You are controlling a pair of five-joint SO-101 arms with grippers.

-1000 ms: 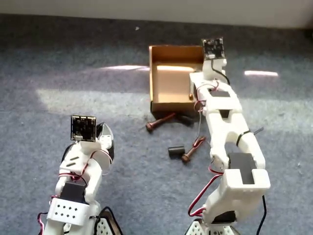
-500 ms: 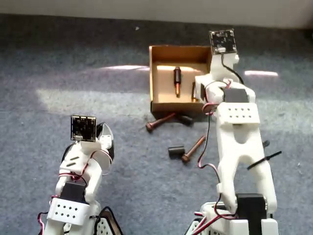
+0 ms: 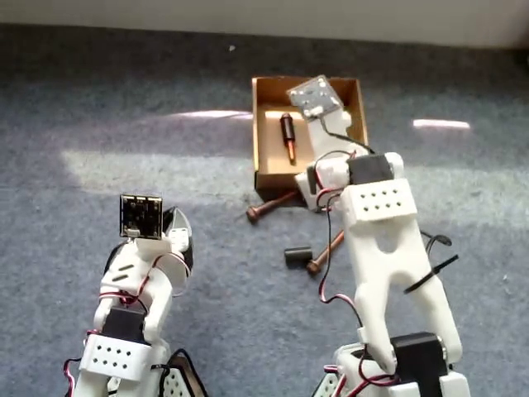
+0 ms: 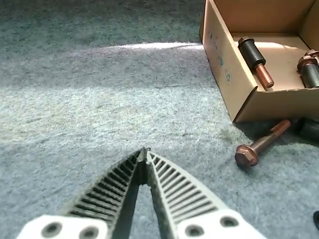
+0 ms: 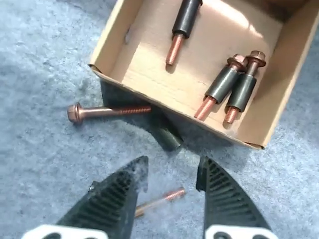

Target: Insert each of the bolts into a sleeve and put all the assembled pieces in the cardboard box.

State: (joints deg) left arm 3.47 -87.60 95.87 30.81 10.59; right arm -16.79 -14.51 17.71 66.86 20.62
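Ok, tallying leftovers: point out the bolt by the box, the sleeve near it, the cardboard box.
Bolt by the box [image 5: 107,111]: right wrist view, mid-shank.
Sleeve near it [image 5: 170,139]: right wrist view, dark body.
Cardboard box [image 4: 222,64]: left wrist view, side wall.

No text, number or sign can be read. The cardboard box [image 4: 238,92] has a few small bluish marks [image 4: 220,57] printed on the outside of one side wall. They are too small and faint to tell whether they are letters or figures.
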